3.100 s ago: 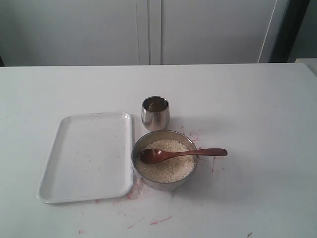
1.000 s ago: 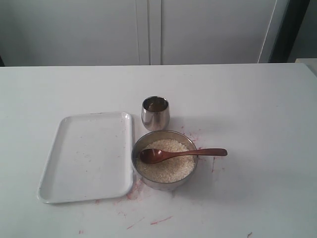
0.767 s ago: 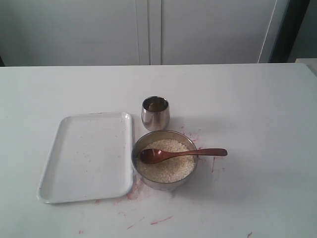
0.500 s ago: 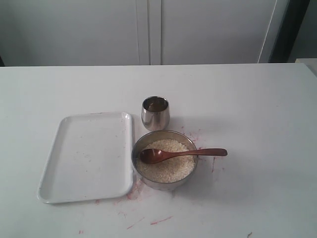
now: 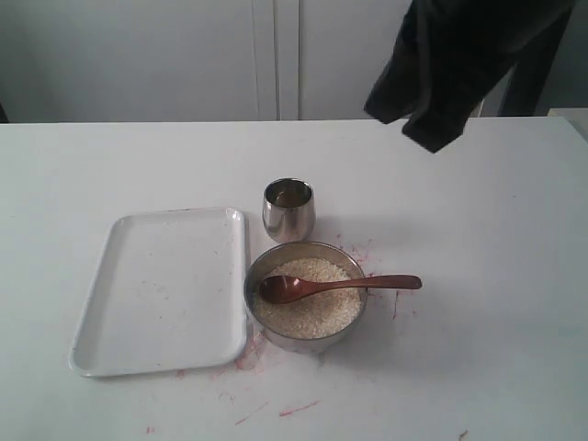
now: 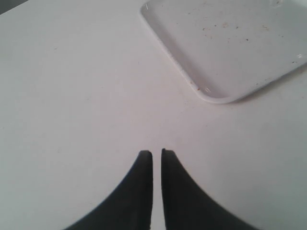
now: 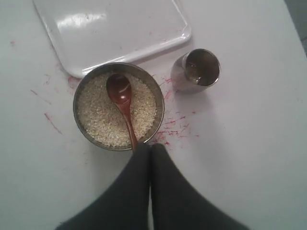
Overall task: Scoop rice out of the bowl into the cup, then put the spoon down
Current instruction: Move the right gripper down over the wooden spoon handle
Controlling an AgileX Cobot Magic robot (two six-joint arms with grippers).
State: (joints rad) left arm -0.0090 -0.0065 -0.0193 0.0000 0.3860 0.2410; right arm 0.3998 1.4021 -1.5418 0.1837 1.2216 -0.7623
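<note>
The steel bowl stands mid-table, filled with rice. The dark wooden spoon lies across it, head on the rice, handle pointing right past the rim. Just behind the bowl stands the small steel cup. My right gripper hangs high at the upper right, shut and empty. In the right wrist view its tips cover the end of the spoon handle, above the bowl, the rice and the cup. My left gripper is open over bare table.
A white rectangular tray lies left of the bowl, its corner near my left gripper in the left wrist view. Red smears mark the white table around the bowl. A pale cabinet wall stands behind.
My right arm has come into the exterior view at the upper right, where nothing showed half a second ago. Bowl, spoon, cup and tray have not moved.
</note>
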